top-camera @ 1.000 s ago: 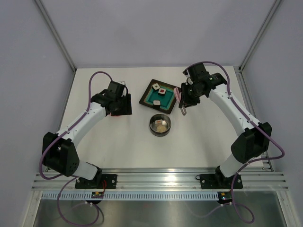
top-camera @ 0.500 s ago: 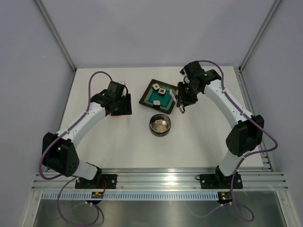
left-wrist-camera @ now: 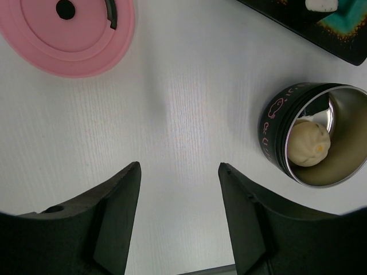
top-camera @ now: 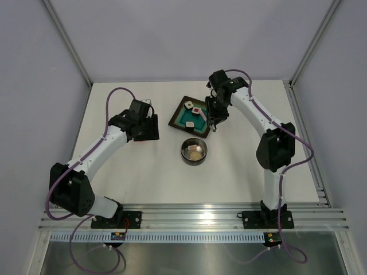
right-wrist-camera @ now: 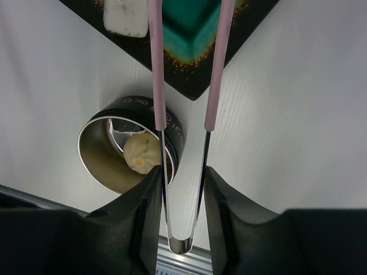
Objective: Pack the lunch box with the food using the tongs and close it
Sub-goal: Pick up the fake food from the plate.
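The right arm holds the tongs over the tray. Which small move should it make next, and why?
Probably shift the tongs toward the white piece on the tray and lower them around it. The right gripper holds them with their arms apart, the lunch box contains a bun and a sushi piece, and food lies on the tray.

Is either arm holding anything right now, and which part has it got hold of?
The right gripper holds the tongs near their joined end, tips pointing away. The left gripper is open, holding nothing.
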Controlling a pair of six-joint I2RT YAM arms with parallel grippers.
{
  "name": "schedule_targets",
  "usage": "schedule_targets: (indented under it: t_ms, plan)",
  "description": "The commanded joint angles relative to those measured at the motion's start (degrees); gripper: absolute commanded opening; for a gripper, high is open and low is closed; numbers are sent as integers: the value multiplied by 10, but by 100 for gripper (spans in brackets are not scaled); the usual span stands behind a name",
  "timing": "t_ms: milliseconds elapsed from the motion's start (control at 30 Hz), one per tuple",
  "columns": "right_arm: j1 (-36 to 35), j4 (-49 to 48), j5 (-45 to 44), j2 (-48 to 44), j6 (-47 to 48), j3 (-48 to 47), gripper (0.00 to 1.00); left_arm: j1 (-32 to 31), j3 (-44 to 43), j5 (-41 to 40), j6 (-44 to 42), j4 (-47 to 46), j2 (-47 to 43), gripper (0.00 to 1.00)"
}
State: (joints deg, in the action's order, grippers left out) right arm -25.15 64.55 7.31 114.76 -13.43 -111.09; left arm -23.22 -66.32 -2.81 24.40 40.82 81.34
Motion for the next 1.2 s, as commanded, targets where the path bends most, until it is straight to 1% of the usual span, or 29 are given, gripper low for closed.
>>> schedule_targets:
  t_ms: [0, 233, 467, 700, 800, 1167]
  plan:
    - [-18, 29, -19, 25, 17, -60, 40, 4, 4, -11, -5, -15, -25, 61]
    - [-31, 43, -48, 74, 17, -109, 40, 3, 5, -17, -8, -14, -30, 61]
    - [-37, 40, -69, 102, 14, -116, 39, 4, 7, -16, -6, -15, -29, 61]
    - [-46, 37, -70, 123, 17, -116, 39, 3, 7, -16, -7, -15, -26, 61]
    - [-50, 35, -89, 134, 19, -118, 39, 3, 6, -16, -6, -16, -24, 61]
    - [-64, 36, -126, 173, 20, -155, 39, 3, -3, -20, -9, -8, -20, 61]
